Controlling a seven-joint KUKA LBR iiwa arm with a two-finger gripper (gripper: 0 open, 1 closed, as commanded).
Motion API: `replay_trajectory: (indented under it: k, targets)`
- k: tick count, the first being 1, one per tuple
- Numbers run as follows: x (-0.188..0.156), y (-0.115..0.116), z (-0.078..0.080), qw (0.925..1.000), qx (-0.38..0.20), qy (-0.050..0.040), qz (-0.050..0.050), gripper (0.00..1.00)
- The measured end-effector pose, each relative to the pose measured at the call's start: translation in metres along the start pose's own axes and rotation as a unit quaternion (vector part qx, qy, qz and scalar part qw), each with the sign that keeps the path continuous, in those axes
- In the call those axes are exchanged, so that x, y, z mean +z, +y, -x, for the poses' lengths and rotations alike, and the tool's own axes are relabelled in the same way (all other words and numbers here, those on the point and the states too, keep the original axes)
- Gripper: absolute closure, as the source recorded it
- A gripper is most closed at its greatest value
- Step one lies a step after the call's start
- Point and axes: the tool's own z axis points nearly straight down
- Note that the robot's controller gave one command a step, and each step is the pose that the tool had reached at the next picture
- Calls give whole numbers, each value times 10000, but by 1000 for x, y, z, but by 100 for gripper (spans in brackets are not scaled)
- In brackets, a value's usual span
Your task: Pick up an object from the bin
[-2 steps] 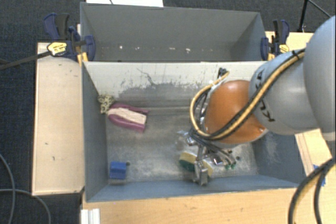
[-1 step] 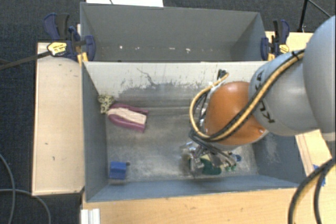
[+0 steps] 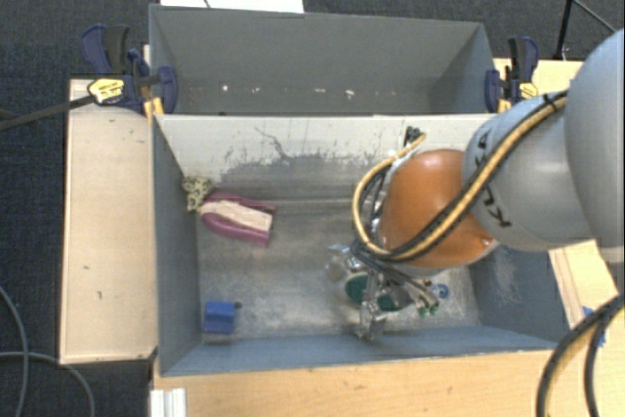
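My gripper [image 3: 373, 312] is low near the bin's front wall, right of centre, under the orange wrist cover. Its metal fingers stand among small green things [image 3: 359, 288] and a bit of blue and green [image 3: 435, 293] on the floor there. I cannot tell what those things are or whether any is between the fingers. A purple and white oblong thing [image 3: 237, 217] lies at the left of the bin. Next to it at the left wall is a small speckled pale thing [image 3: 197, 191]. A small blue block [image 3: 220, 315] sits in the front left corner.
The arm reaches in from the right and covers the bin's right side. The bin's front wall is close to the gripper. Bare scuffed floor lies between the gripper and the things at the left.
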Motion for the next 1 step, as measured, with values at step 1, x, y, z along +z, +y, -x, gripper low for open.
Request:
replay_trajectory:
  k: [1]
  targets:
    - [-55,-9,23,9968,800,20,-1,0]
